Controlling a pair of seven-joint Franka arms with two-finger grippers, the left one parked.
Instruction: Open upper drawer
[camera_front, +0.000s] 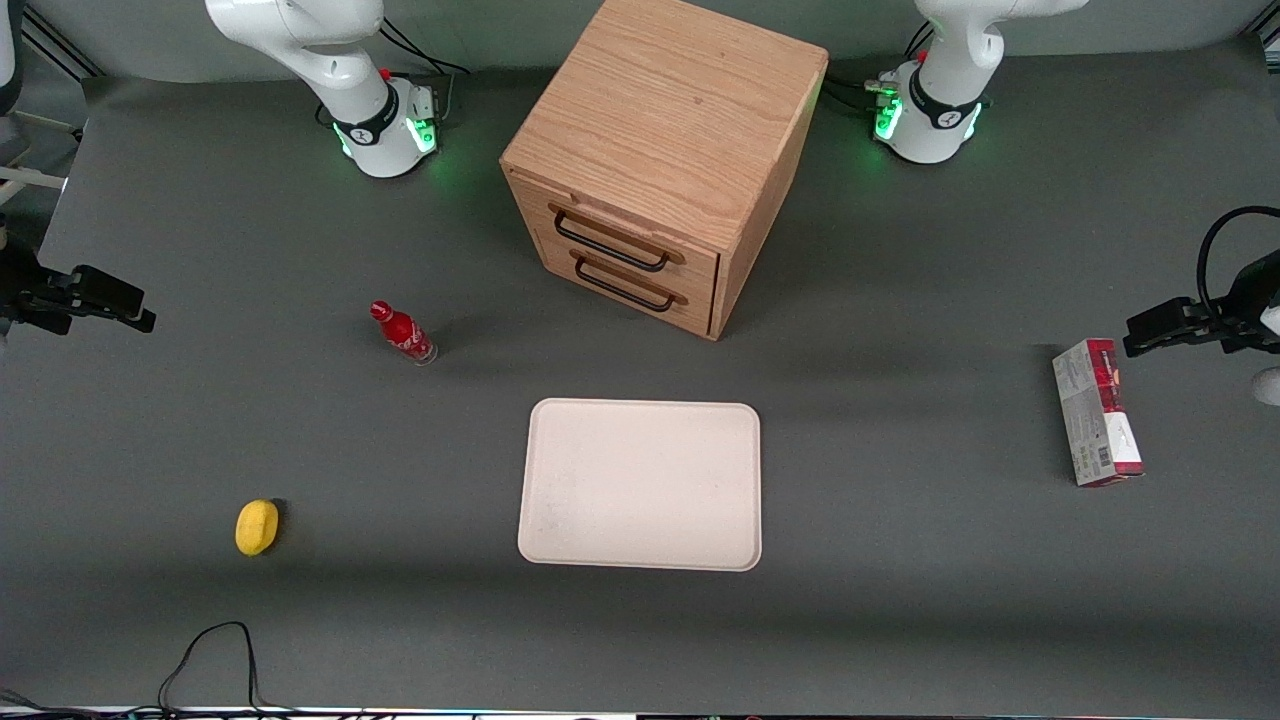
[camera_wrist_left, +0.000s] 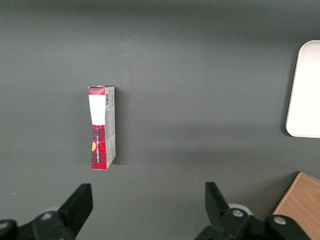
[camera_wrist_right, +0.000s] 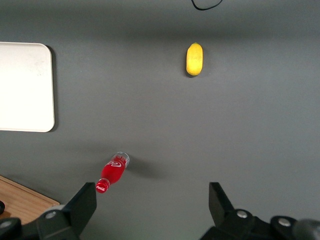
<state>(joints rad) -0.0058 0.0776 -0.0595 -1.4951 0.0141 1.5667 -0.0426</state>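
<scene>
Grey table (camera_front: 900, 600) carries a wooden cabinet (camera_front: 670, 130) between the two arm bases. Upper drawer (camera_front: 625, 235) sits flush and closed, dark bar handle (camera_front: 610, 241) above the lower drawer (camera_front: 630, 285). Tool (camera_wrist_right: 152, 202) hangs at the working arm's end of the table, fingers spread wide, gripping nothing, well apart from the cabinet. Red bottle (camera_front: 403, 333), yellow lemon (camera_front: 257, 527), white tray (camera_front: 642, 484) all nearer the camera than the cabinet.

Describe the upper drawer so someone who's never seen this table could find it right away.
Find the boxy oak cabinet standing between the two arm bases, farther from the front camera than the white tray. Its front holds two drawers stacked one above the other, both shut. The upper drawer is the top one, directly under the cabinet's top, with a thin dark bar handle. The claw hangs open, high over bare table to the left of the red bottle.
</scene>
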